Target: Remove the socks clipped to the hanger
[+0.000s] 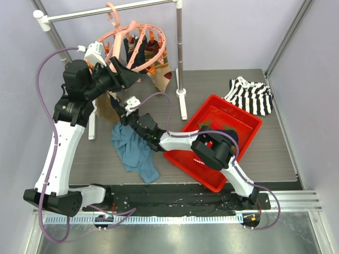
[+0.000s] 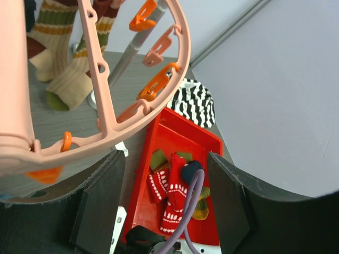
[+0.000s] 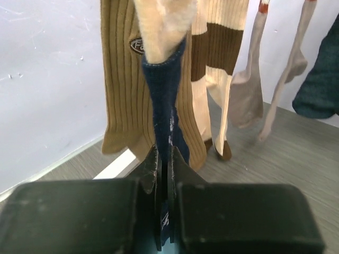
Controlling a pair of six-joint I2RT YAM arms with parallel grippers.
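Note:
The salmon-pink ring hanger (image 1: 139, 41) hangs from the rail with socks (image 1: 159, 74) clipped under it. In the right wrist view my right gripper (image 3: 164, 170) is shut on the lower end of a hanging navy sock (image 3: 163, 100). A tan ribbed sock (image 3: 119, 84) and a beige sock with brown bands (image 3: 218, 50) hang just behind it. My left gripper (image 2: 167, 196) is open just below the hanger's ring (image 2: 183, 58), with nothing between its fingers (image 2: 100, 196). Olive-orange striped socks (image 2: 58, 58) hang at the far side. In the top view the left gripper (image 1: 126, 75) sits under the ring's left side.
A red tray (image 1: 249, 123) at the right holds removed red-white socks (image 2: 170, 197) and others. A blue cloth (image 1: 132, 151) lies on the table below the hanger. A black-and-white striped garment (image 1: 250, 95) lies at the back right. The grey rail's post (image 1: 180, 58) stands beside the hanger.

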